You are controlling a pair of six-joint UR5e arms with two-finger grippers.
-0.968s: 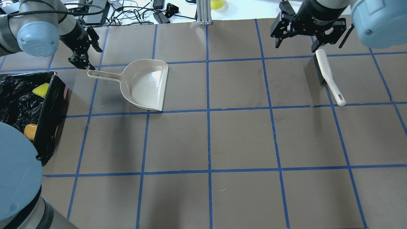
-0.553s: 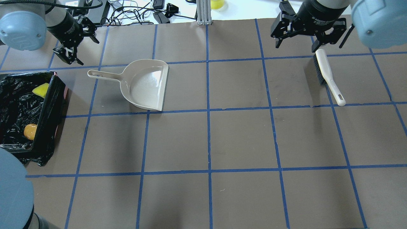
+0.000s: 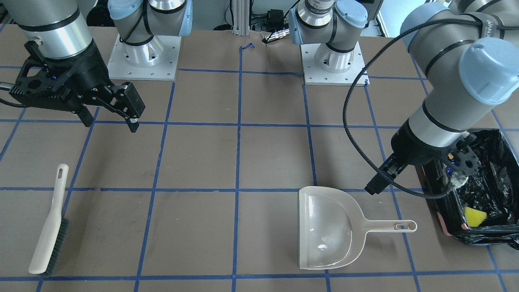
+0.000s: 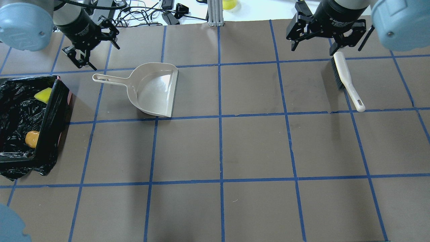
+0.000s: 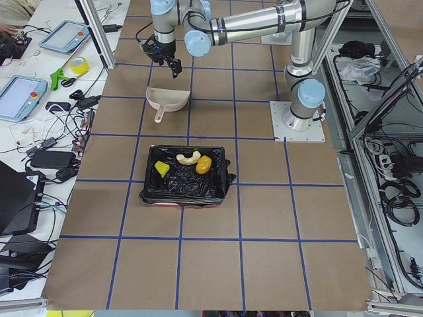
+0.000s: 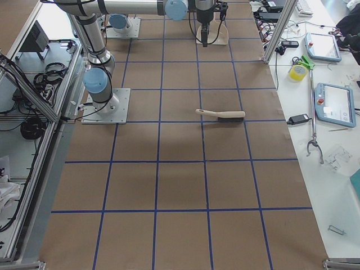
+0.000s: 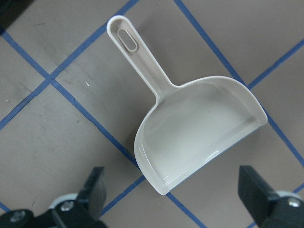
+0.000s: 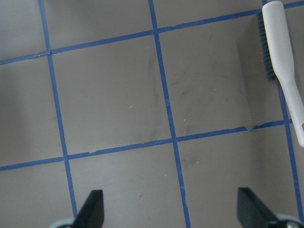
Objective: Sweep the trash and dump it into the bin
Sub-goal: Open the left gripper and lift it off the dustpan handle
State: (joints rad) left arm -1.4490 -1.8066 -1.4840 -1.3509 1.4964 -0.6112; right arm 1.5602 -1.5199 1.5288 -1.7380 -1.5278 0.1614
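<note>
The bin (image 4: pixel 53 111), lined with a black bag, stands at the table's left edge. In it lie the yellow-green wedge (image 4: pixel 43 95), the bread roll (image 4: pixel 32 138) and, in the exterior left view, the croissant half ring (image 5: pixel 188 158). My left gripper (image 4: pixel 95 53) is open and empty, held above the table just beyond the handle of the beige dustpan (image 4: pixel 154 90). The left wrist view shows its gripper (image 7: pixel 175 199) wide open over the empty dustpan (image 7: pixel 199 137). My right gripper (image 4: pixel 324 47) is open and empty, above the far end of the brush (image 4: pixel 346 80).
The brush lies flat at the far right, bristles facing left; it also shows in the right wrist view (image 8: pixel 282 57). Cables and boxes lie beyond the table's far edge (image 4: pixel 144 13). Blue tape lines mark a grid on the brown table top.
My left gripper has risen from beside the dustpan handle and turned. The left arm's elbow has drawn out of the near left corner, uncovering the bin. The right arm is still.
</note>
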